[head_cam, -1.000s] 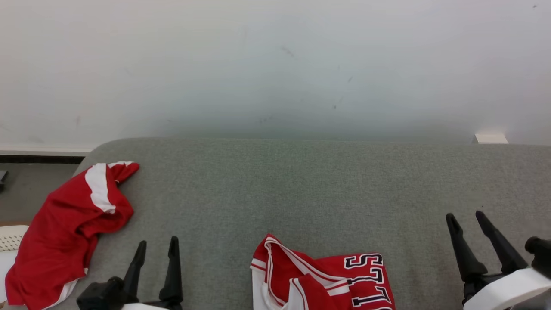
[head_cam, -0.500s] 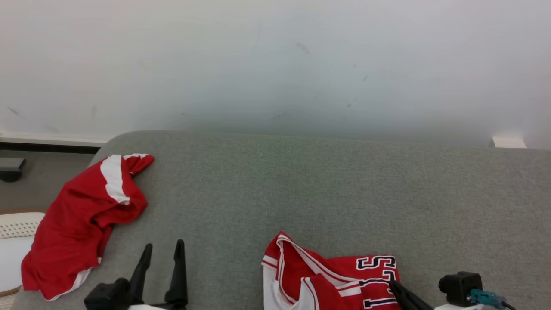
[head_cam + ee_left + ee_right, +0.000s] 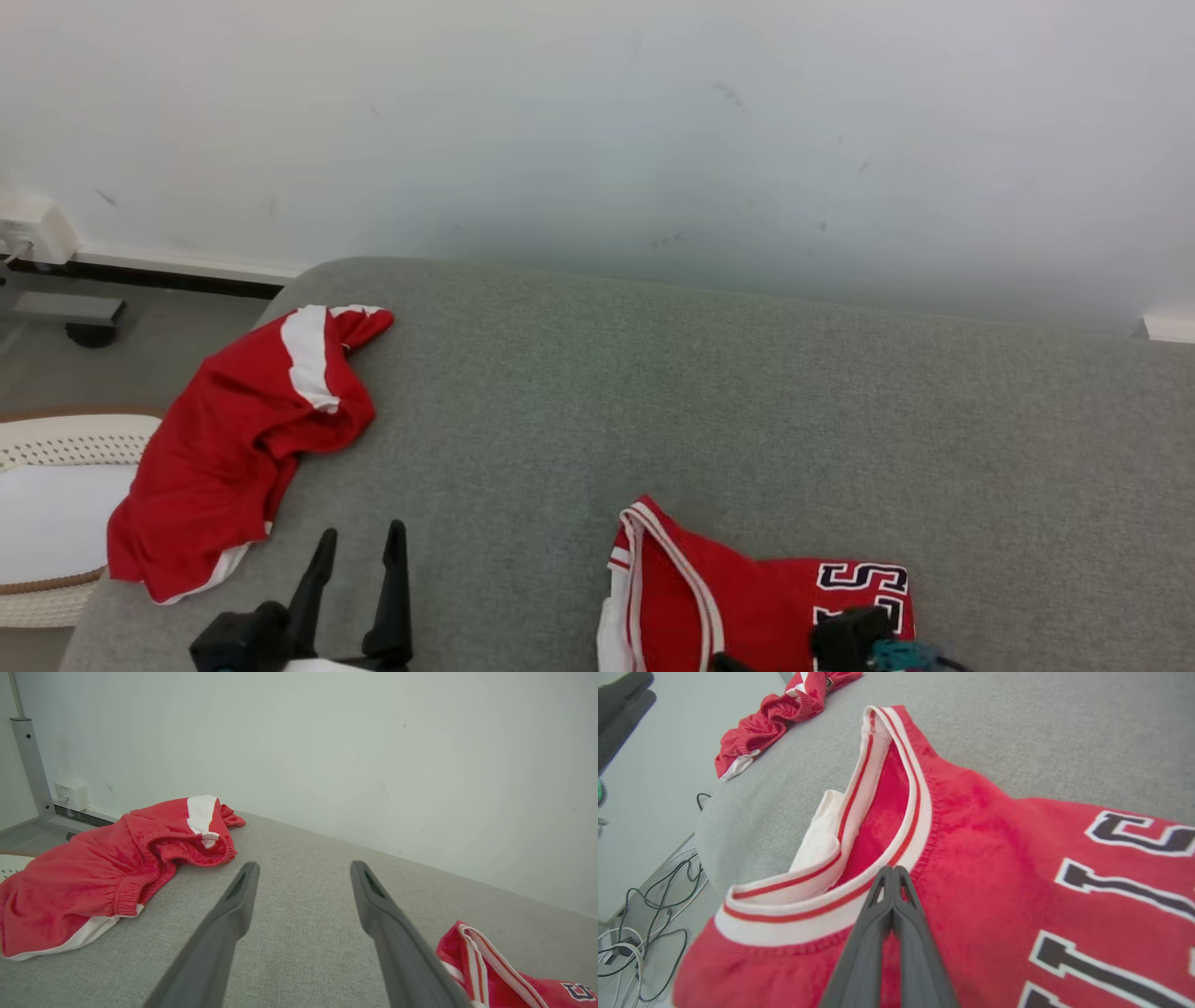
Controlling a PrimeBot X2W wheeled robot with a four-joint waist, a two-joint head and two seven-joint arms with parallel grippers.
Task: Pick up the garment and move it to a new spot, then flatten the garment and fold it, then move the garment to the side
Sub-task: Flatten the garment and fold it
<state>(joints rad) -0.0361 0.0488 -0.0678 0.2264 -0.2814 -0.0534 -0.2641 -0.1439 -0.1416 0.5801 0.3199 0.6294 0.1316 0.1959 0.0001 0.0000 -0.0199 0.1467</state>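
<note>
At the very tips of the right claw (image 3: 892,871) lies the striped collar (image 3: 920,812) of the red jersey (image 3: 994,858). Its two fingers are pressed together there, on the near edge of the neck opening. Whether cloth is really caught between them cannot be told from above. To do this pick-up well, I would test the hold with a small, slow lift and watch that the rib rises with the tips. If only one layer comes, the jersey will probably hang twisted and be harder to flatten later. It should be carried clear of the grey cushion (image 3: 700,392) rather than dragged, and kept away from the red shorts (image 3: 243,439) lying off to the outer side of the left claw (image 3: 304,867). That claw is spread and holds nothing, its tips over bare cushion. Compared with a second ago, the right claw has changed most: it stood spread and raised well to the right of the jersey, and now it is down on the collar and closed. The head camera has also swung, so the shorts' shift across the picture is no real move.
</note>
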